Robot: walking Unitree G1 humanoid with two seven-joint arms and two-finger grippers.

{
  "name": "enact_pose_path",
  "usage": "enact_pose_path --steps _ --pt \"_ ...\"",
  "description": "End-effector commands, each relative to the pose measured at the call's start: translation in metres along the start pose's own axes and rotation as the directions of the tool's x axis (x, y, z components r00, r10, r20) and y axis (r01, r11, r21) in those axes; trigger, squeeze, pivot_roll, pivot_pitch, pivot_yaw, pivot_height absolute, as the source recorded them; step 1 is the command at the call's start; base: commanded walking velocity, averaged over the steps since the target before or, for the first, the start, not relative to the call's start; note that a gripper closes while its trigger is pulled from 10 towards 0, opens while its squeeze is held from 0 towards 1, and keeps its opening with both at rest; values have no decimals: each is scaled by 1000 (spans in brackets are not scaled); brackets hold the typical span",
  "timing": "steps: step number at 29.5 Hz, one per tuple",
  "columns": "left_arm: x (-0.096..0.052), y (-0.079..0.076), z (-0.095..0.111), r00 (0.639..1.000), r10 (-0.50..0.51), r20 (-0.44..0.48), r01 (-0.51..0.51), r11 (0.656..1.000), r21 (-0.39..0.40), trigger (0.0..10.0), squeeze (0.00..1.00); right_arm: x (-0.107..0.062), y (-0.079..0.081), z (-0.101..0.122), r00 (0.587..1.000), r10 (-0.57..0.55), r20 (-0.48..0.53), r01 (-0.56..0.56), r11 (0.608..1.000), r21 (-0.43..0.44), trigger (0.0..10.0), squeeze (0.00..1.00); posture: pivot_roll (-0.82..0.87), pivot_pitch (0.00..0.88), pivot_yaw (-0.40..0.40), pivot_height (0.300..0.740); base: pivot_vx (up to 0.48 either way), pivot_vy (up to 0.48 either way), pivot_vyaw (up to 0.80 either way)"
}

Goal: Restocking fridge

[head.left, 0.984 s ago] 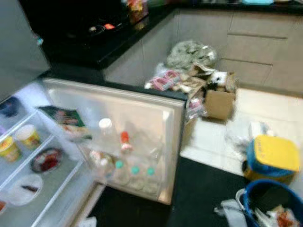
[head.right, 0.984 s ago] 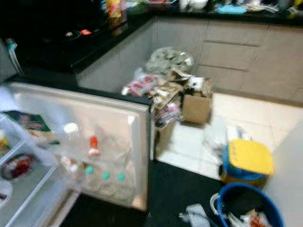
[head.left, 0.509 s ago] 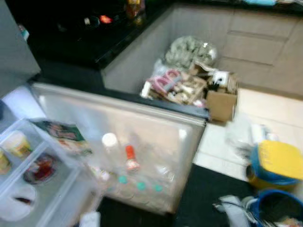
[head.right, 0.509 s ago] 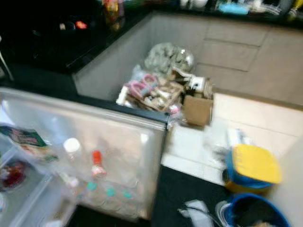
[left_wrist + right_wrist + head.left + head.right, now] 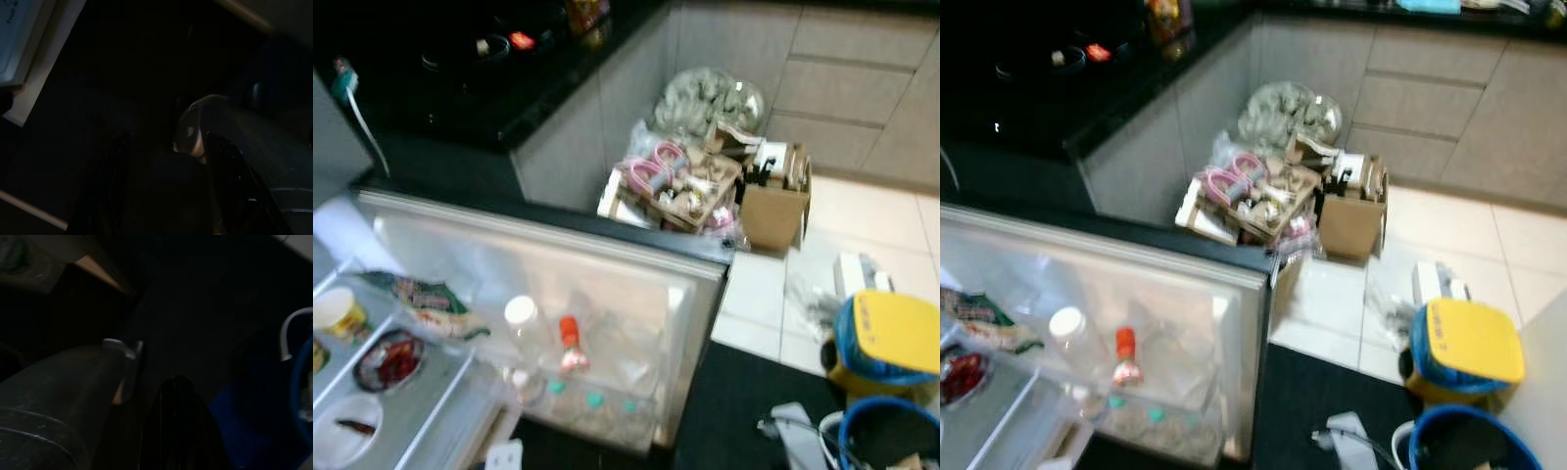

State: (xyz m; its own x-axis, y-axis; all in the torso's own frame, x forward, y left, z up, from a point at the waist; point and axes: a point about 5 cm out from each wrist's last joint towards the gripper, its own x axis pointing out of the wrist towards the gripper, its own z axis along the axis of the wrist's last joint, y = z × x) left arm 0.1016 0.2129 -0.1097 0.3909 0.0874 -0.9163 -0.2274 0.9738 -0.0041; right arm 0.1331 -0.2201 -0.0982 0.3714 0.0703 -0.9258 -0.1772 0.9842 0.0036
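Fridge door (image 5: 607, 294) hangs open; left tool (image 5: 166, 161) idle, fingers spread; right tool's state unclear.

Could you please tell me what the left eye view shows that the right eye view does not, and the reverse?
Left eye view: a yellow cup and a white plate on the fridge shelves. Right eye view: a teal item on the far counter. Both: the open fridge door with a white-capped bottle and a red-capped bottle, a cardboard box and a yellow-lidded tub.

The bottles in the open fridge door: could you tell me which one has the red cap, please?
The smaller bottle beside the taller white-capped bottle, nearer the door's free edge; the low bottles below it have teal caps.
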Motion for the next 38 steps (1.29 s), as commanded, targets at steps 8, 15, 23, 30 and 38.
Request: enact_pose_path --steps 8,15,23,30,38 --pt "-2 6 -7 1000 9 -23 -9 1000 5 10000 0 1 4 0 1000 10 0 -10 1000 7 10000 0 -56 0 27 740 0 -463 0" --pt "-2 7 -8 1000 17 -24 -18 1000 -4 10000 0 1 4 0 1000 10 0 -10 1000 4 10000 0 -56 0 27 740 0 -461 0" --pt "-3 15 -9 997 68 -19 -69 997 -44 10000 0 1 4 1 1000 13 1 -13 1000 0 10000 0 -52 0 26 740 0 -58 0" --pt "-10 60 13 966 249 71 -221 935 -276 10000 1000 1 5 0 1000 19 -2 -19 1000 -2 10000 0 -52 0 29 740 0 0 0" --pt "-26 108 53 868 461 187 -321 806 -497 10000 1000 1 6 -1 1000 21 -3 -21 1000 -1 10000 0 -51 0 31 740 0 0 0"
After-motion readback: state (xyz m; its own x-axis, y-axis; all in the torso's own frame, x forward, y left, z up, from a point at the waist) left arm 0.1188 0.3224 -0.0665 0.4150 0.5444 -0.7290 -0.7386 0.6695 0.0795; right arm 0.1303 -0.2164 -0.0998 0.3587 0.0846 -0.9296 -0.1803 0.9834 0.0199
